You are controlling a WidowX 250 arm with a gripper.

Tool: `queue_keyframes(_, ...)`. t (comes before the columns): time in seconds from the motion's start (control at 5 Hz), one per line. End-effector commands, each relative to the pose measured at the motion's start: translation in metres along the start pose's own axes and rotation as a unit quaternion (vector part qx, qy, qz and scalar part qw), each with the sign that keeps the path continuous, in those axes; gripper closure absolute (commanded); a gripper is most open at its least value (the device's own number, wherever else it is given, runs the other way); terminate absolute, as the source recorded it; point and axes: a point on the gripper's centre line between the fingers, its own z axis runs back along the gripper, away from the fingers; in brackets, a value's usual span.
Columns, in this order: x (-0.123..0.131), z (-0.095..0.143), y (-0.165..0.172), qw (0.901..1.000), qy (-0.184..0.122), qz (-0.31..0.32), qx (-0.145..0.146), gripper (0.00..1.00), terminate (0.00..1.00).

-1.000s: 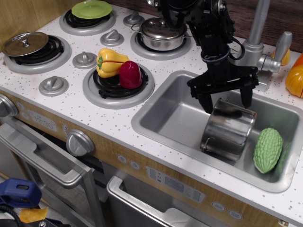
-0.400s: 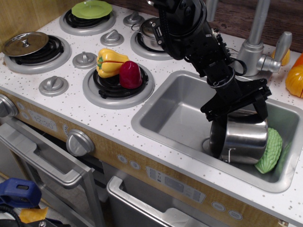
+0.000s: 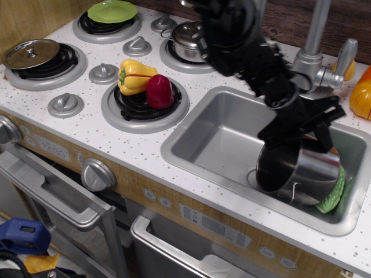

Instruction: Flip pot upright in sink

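The tall shiny steel pot (image 3: 307, 171) is in the right half of the grey sink (image 3: 220, 139). It is tilted, with its dark open mouth facing left and towards the front. Its thin wire handle (image 3: 295, 194) hangs on the lower side. My black gripper (image 3: 304, 136) comes down from the upper left and is shut on the pot's upper rim, holding it tipped. The fingertips are partly hidden against the pot.
A green bumpy vegetable (image 3: 331, 197) lies pressed behind the pot at the sink's right wall. The faucet (image 3: 313, 46) stands behind the sink. A lidded steel pot (image 3: 188, 40), a yellow pepper (image 3: 134, 75) and a red pepper (image 3: 159, 91) sit on the burners. An orange pumpkin (image 3: 360, 98) is at the far right.
My gripper has moved right and down onto the pot. The pot has shifted right against the green vegetable and tipped, so its mouth now shows.
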Motion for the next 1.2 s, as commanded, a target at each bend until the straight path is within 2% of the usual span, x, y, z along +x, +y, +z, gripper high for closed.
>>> queue_keyframes(0.0,0.002,0.013,-0.01,0.9976,0.021,-0.025,0.061,1.0,0.0)
queue_keyframes(0.2,0.008,0.028,-0.015,0.9839,-0.002,-0.053,0.171,1.0,0.0)
queue_keyframes(0.4,0.018,0.039,-0.015,0.9765,-0.005,-0.072,0.203,1.0,0.0)
queue_keyframes(0.6,0.022,0.038,-0.012,0.9765,0.0,-0.086,0.198,1.0,0.0)
queue_keyframes(0.8,0.022,0.038,-0.012,0.9765,0.0,-0.086,0.198,0.0,0.0)
queue_keyframes(1.0,0.022,0.038,-0.012,0.9765,0.0,-0.086,0.198,0.0,0.0)
